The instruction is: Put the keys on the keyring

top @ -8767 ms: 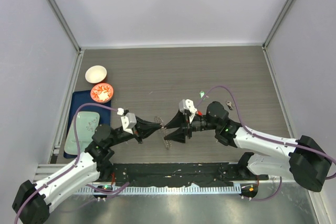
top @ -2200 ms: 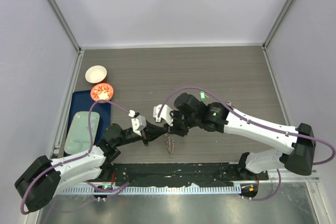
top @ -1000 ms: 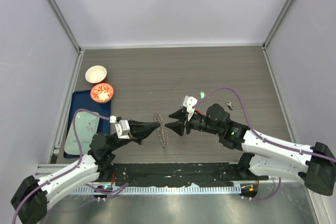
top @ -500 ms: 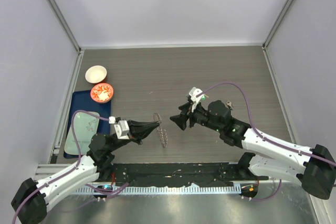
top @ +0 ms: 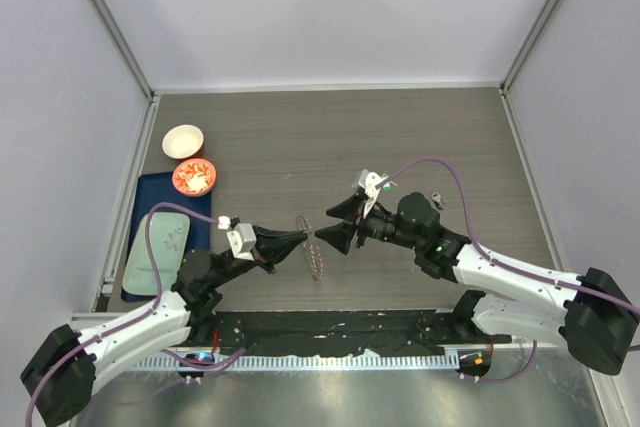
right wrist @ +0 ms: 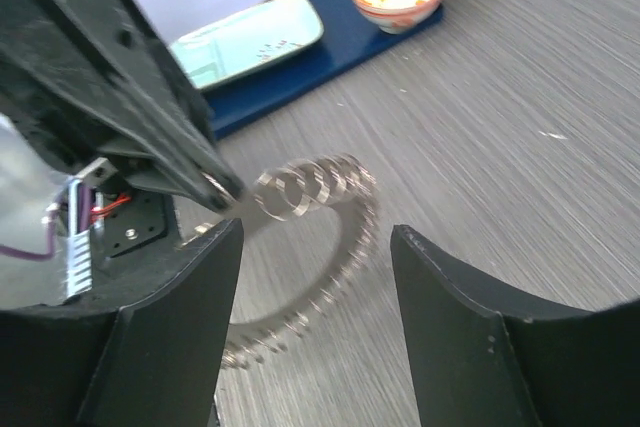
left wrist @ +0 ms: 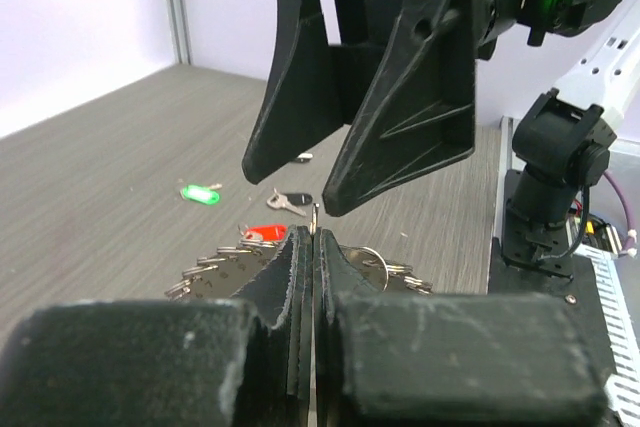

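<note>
My left gripper point(top: 303, 236) is shut on the edge of the keyring point(top: 312, 252) and holds it upright on edge above the table. In the left wrist view the jaws point(left wrist: 314, 232) pinch a thin metal rim, and the jagged ring point(left wrist: 215, 272) spreads to both sides. My right gripper point(top: 322, 226) is open and empty, its fingers point(left wrist: 400, 97) just in front of the ring. In the right wrist view the ring point(right wrist: 345, 232) hangs between the open fingers point(right wrist: 170, 327). A red key point(left wrist: 265, 233), a green key point(left wrist: 200, 192) and a black-headed key point(left wrist: 285, 201) lie on the table beyond.
A white bowl point(top: 183, 140) and an orange bowl point(top: 194, 176) stand at the far left, beside a blue tray point(top: 155, 187) with a pale green slab point(top: 160, 242). The green key point(top: 385, 184) and another key point(top: 437, 198) lie right of the grippers.
My right gripper has moved to the ring and now stands open around its top edge. My left gripper has hardly moved, still holding the ring.
</note>
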